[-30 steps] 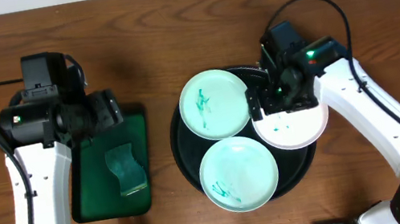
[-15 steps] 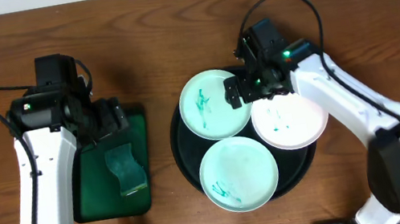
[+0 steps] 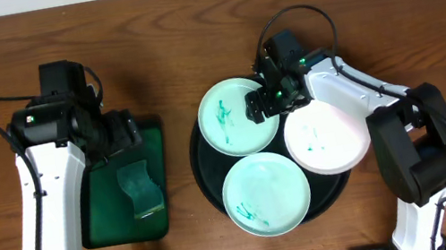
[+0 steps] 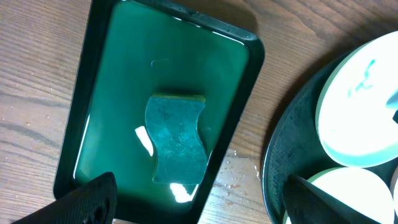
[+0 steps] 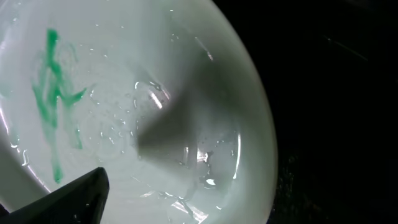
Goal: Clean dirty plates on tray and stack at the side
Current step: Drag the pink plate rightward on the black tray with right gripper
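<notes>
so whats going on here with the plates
The right gripper is down at the right rim of the upper mint plate; whether it has closed on it can't be seen. That plate, the lower mint plate and the white plate all lie on the black tray, each with teal smears. The left gripper hangs open above the green tray, where a sponge lies. No plate is stacked at the side yet.

Left of centre: a green rectangular tray [image 4: 124, 74] with a dark raised rim lies flat | its glossy floor catches bright glints of light | a teal sponge [image 4: 177, 140] with a pinched waist rests inside, toward the lower middle | small water droplets [image 4: 241, 170] bead just off the tray's corner.
</notes>
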### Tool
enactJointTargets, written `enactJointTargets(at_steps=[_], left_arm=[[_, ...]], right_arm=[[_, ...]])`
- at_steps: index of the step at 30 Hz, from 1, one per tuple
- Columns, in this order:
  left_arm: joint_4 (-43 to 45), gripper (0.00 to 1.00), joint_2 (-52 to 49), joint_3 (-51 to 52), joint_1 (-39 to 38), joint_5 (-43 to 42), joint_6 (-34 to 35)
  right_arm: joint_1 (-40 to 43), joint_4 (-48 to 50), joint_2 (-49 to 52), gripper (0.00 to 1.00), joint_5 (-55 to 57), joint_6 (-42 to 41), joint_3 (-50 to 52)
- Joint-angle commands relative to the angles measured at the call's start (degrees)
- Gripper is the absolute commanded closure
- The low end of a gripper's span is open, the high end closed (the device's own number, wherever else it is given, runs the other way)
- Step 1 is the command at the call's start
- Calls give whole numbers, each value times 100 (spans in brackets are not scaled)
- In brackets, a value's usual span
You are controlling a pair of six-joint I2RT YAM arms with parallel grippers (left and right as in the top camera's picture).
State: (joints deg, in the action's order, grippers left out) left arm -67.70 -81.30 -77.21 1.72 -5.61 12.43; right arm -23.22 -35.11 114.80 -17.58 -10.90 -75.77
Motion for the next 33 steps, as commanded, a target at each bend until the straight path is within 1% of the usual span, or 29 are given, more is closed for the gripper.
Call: enactJointTargets(at_steps=[1, 4, 6, 8, 11, 13, 15, 19, 21, 23, 24, 25, 26, 27, 33], left_arm=[[-20, 14, 9, 28, -15, 70, 31], [22, 15, 9, 28, -15, 70, 33], [31, 15, 9, 28, -15, 70, 33], [33, 18, 9, 28, -15, 70, 33], [31, 19, 9, 28, -15, 70, 33], [28, 19, 9, 28, -15, 70, 33], [28, 18, 7, 28, -15, 70, 33], [28, 18, 9, 28, -15, 66, 33], [28, 18, 9, 28, -15, 66, 33], [26, 18, 9, 28, -15, 66, 33], [28, 18, 9, 28, -15, 66, 35], [28, 14, 9, 28, -15, 68, 35], [31, 5, 9, 28, -15, 68, 35], [33, 2, 9, 28, -15, 66, 37], [28, 1, 7, 28, -15, 48, 33]], right_arm=[[-7, -2, 129, 5, -90, 68, 46], [0, 11, 129, 6, -87, 68, 44], [0, 39, 129, 11, -90, 68, 44], [0, 68, 129, 22, -92, 63, 39], [-2, 50, 129, 38, -92, -127, 39], [-2, -15, 129, 41, -92, -278, 39], [-9, -101, 129, 46, -90, -398, 39], [-7, -186, 129, 62, -87, -518, 39], [-4, -197, 129, 73, -63, -581, 39], [7, -197, 129, 86, -63, -586, 39], [11, -197, 129, 90, -63, -584, 39], [13, -197, 129, 93, -61, -584, 39], [15, -199, 129, 95, -63, -584, 39], [20, -201, 129, 98, -63, -584, 39], [42, -197, 129, 99, 42, -636, 39]])
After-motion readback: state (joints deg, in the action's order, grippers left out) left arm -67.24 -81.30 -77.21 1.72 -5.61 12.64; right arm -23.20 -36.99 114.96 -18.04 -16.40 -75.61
